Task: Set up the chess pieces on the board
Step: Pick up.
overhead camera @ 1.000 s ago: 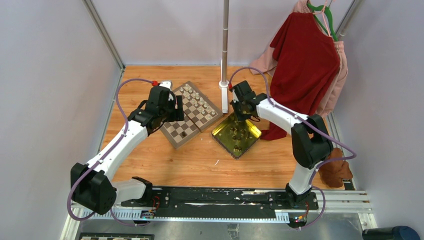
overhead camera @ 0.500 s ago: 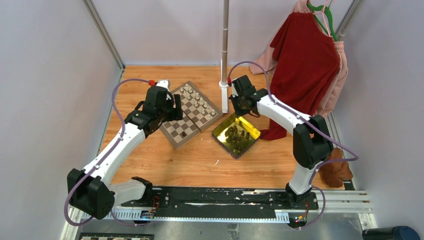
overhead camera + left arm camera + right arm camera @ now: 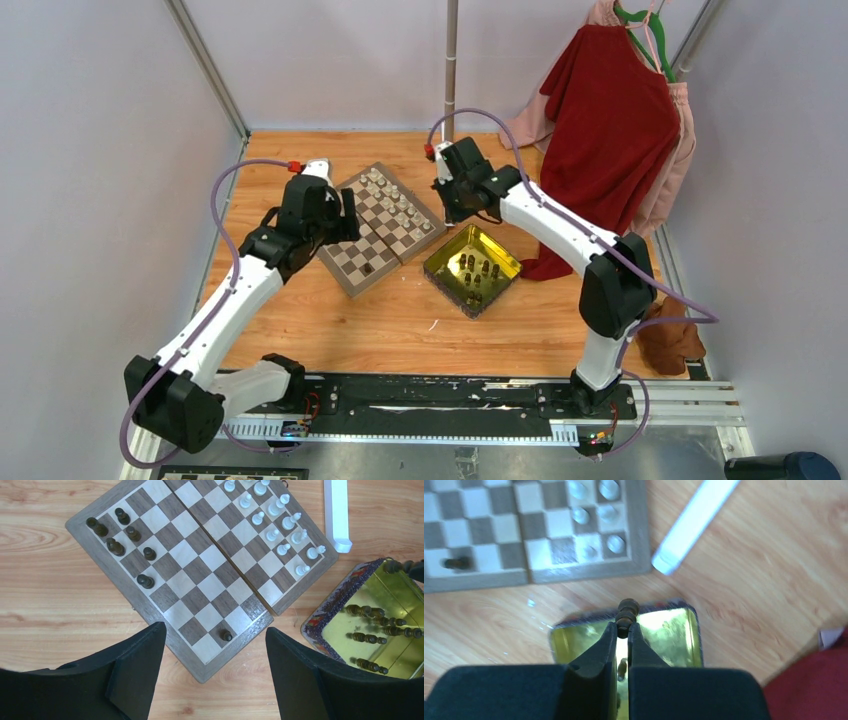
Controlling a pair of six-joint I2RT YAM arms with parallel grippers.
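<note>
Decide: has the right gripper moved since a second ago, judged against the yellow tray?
Yes. The right gripper moved off the yellow tray, leftward past its far corner, holding a dark chess piece.

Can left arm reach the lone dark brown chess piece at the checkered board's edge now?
Likely yes: the open left gripper hangs over the lone dark brown chess piece; neighbouring squares of the checkered wooden board are bare.

board (image 3: 200, 580): brown checks | chess pieces (image 3: 276, 533): cream, dark brown | tray (image 3: 380, 590): yellow | shirt (image 3: 610, 120): red
</note>
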